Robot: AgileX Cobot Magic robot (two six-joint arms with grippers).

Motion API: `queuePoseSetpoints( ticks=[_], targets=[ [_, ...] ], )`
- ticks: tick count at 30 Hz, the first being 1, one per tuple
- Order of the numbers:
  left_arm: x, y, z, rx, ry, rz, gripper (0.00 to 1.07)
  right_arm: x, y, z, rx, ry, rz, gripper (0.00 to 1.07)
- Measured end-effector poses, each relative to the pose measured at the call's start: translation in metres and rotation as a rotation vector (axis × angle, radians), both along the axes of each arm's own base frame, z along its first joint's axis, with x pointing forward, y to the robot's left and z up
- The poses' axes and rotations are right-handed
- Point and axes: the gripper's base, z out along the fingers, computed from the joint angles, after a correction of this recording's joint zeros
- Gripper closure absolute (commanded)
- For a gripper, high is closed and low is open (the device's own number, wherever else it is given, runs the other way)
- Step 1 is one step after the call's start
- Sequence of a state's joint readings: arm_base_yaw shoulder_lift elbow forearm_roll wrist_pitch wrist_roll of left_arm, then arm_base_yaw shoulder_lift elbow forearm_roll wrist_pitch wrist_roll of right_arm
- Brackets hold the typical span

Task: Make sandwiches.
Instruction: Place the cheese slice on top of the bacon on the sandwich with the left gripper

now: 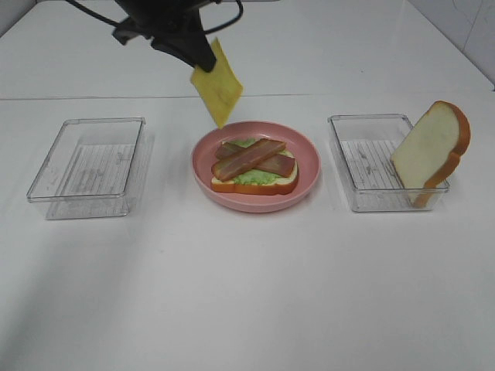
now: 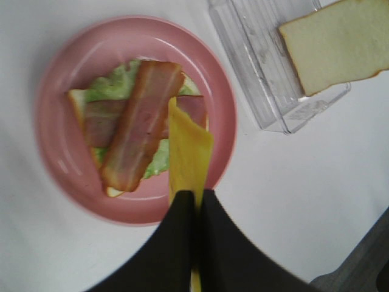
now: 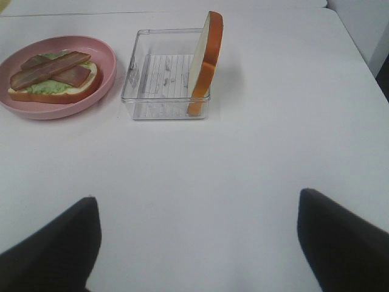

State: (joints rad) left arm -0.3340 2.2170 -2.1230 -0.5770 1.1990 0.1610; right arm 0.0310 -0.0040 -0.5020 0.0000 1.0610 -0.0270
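Nearest, the right gripper point(image 3: 196, 198) hangs wide open and empty, with only its dark fingertips visible. On the pink plate point(image 1: 311, 171), the sandwich point(image 1: 255, 186) shows crossed bacon strips point(image 1: 249, 157) over lettuce point(image 1: 249, 178). A bread slice point(image 1: 429, 147) leans in the right tray point(image 1: 362, 158). Farthest, the left gripper point(image 2: 197, 204) pinches the cheese slice point(image 1: 217, 87) by one edge above the plate's far rim. Dropped from there, it could land edge-on and slide off. Its clamped end is hidden.
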Motion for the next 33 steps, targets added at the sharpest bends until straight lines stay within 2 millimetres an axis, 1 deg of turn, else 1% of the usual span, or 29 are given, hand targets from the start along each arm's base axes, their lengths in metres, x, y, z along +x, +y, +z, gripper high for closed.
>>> queuePoseSetpoints(
  ticks=[1,2,3,4,5,6,7,8,10,13,15,16,18,21,23,26,28,30,33],
  targets=[
    [0.000,-0.007,-0.007,-0.009,0.007,-0.016,1.07,0.000,0.000,0.000,0.000,0.000,0.000,0.23],
    [0.000,-0.007,-0.007,-0.009,0.007,-0.016,1.07,0.000,0.000,0.000,0.000,0.000,0.000,0.23],
    [0.002,-0.018,-0.021,-0.022,0.020,-0.034,1.07,0.000,0.000,0.000,0.000,0.000,0.000,0.23],
    [0.003,-0.023,-0.029,-0.030,0.027,-0.037,1.07,0.000,0.000,0.000,0.000,0.000,0.000,0.23],
    [0.003,-0.023,-0.029,-0.030,0.027,-0.037,1.07,0.000,0.000,0.000,0.000,0.000,0.000,0.23],
    [0.005,-0.031,-0.043,-0.042,0.043,-0.044,1.07,0.000,0.000,0.000,0.000,0.000,0.000,0.23],
    [0.005,-0.035,-0.048,-0.049,0.047,-0.048,1.07,0.000,0.000,0.000,0.000,0.000,0.000,0.23],
    [0.005,-0.035,-0.048,-0.049,0.047,-0.048,1.07,0.000,0.000,0.000,0.000,0.000,0.000,0.23],
    [0.008,-0.047,-0.066,-0.076,0.047,-0.044,1.07,0.000,0.000,0.000,0.000,0.000,0.000,0.23],
    [0.010,-0.049,-0.070,-0.084,0.045,-0.035,1.07,0.000,0.000,0.000,0.000,0.000,0.000,0.23],
    [0.015,-0.056,-0.083,-0.126,0.035,-0.008,1.07,0.000,0.000,0.000,0.000,0.000,0.000,0.23],
    [0.015,-0.056,-0.083,-0.126,0.035,-0.008,1.07,0.000,0.000,0.000,0.000,0.000,0.000,0.23],
    [0.019,-0.060,-0.092,-0.158,0.035,0.023,1.07,0.000,0.000,0.000,0.000,0.000,0.000,0.23],
    [0.020,-0.061,-0.094,-0.165,0.035,0.031,1.07,0.000,0.000,0.000,0.000,0.000,0.000,0.23],
    [0.022,-0.064,-0.110,-0.175,0.059,0.045,1.07,0.000,0.000,0.000,0.000,0.000,0.000,0.23],
    [0.022,-0.064,-0.112,-0.173,0.062,0.045,1.07,0.000,0.000,0.000,0.000,0.000,0.000,0.23],
    [0.022,-0.064,-0.119,-0.144,0.060,0.038,1.07,0.000,0.000,0.000,0.000,0.000,0.000,0.23],
    [0.023,-0.063,-0.120,-0.131,0.051,0.036,1.07,0.000,0.000,0.000,0.000,0.000,0.000,0.23],
    [0.025,-0.058,-0.123,-0.058,0.004,0.023,1.07,0.000,0.000,0.000,0.000,0.000,0.000,0.23]
  ],
)
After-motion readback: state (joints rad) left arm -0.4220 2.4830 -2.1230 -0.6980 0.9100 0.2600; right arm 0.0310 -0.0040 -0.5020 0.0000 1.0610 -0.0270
